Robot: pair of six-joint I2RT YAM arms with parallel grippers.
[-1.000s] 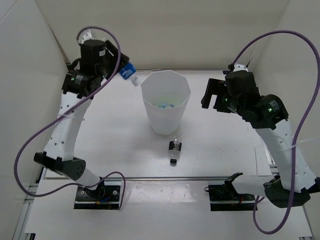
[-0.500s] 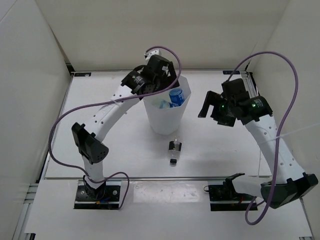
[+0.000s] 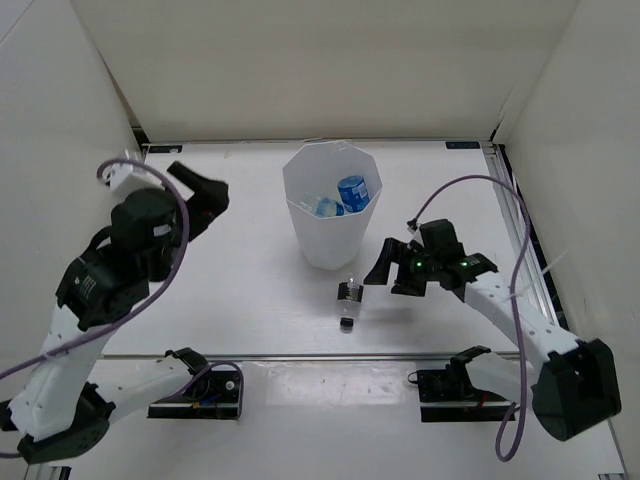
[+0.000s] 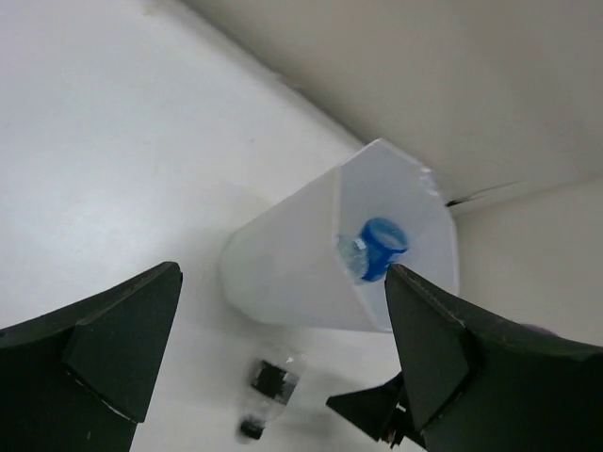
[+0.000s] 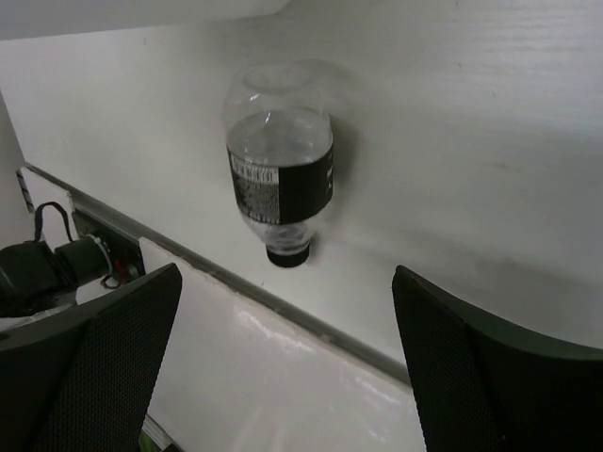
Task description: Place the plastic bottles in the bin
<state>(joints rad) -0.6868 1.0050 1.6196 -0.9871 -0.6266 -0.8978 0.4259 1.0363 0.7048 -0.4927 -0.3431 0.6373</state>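
The bin (image 3: 300,225), a tall white faceted bucket, stands mid-table and holds a blue-labelled plastic bottle (image 3: 352,191) and another bottle (image 3: 325,207). A clear plastic bottle with a black label (image 3: 348,299) lies on the table just in front of the bin. My right gripper (image 3: 383,280) hovers low just right of it, open and holding nothing. In the right wrist view the black-labelled bottle (image 5: 280,174) lies ahead of my right gripper (image 5: 285,273), cap towards me. My left gripper (image 3: 212,200) is open and empty, far left of the bin (image 4: 292,273).
White walls close the table in at the back and both sides. A metal rail (image 3: 300,355) runs along the near edge in front of the arm bases. The left wrist view looks down on the blue-labelled bottle (image 4: 377,250) inside the bin.
My left arm has let a blue-labelled bottle go into the bin and swung back to the left, open. My right arm has come down and in towards the black-labelled bottle.
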